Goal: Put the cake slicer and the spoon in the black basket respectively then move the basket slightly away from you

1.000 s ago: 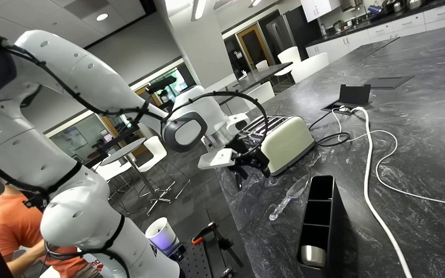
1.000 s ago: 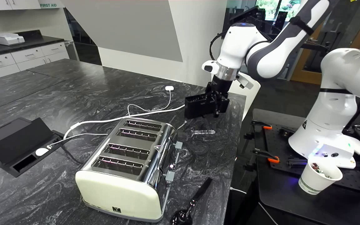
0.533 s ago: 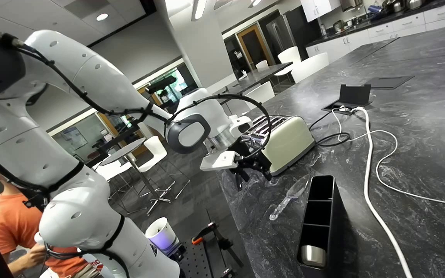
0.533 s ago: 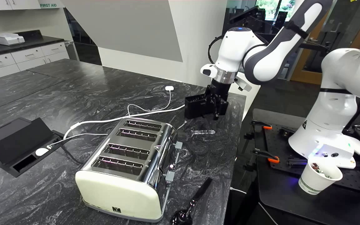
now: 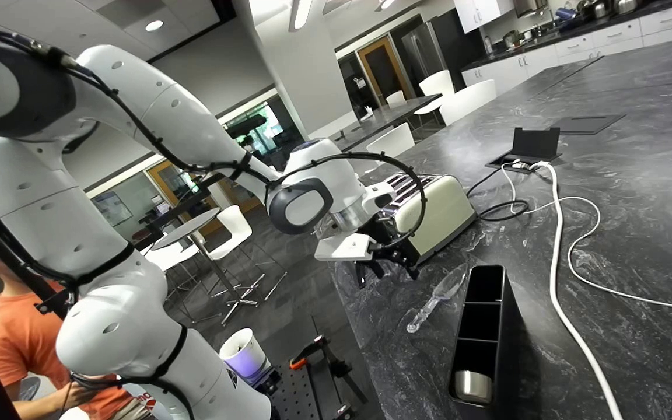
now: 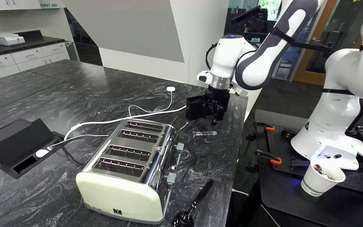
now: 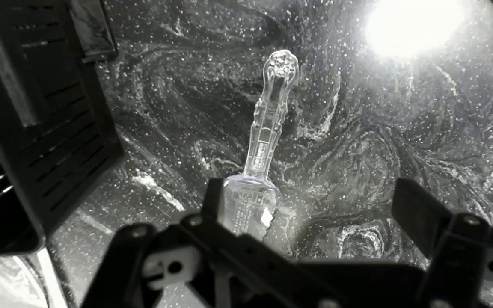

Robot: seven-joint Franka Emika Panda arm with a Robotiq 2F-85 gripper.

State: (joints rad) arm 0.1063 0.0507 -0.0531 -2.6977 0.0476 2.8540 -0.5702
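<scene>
Nearest in an exterior view, what looks like the spoon (image 6: 201, 194), partly out of view, lies on the desk (image 6: 206, 162) by the toaster (image 6: 120, 195). Beyond it lies the clear cake slicer (image 7: 262, 156), ungripped; the hand (image 7: 308, 199) stands spread near it. Past them is the black basket (image 6: 195, 111). Neither utensil is in it, so both placements and the final move appear to remain

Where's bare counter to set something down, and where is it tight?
Bare: the counter between the cake slicer and the black spoon, beside the toaster; also the wide stretch across the white cables from the toaster. Crowded: around the cake slicer, with the black basket alongside and the open end effector close by.
</scene>
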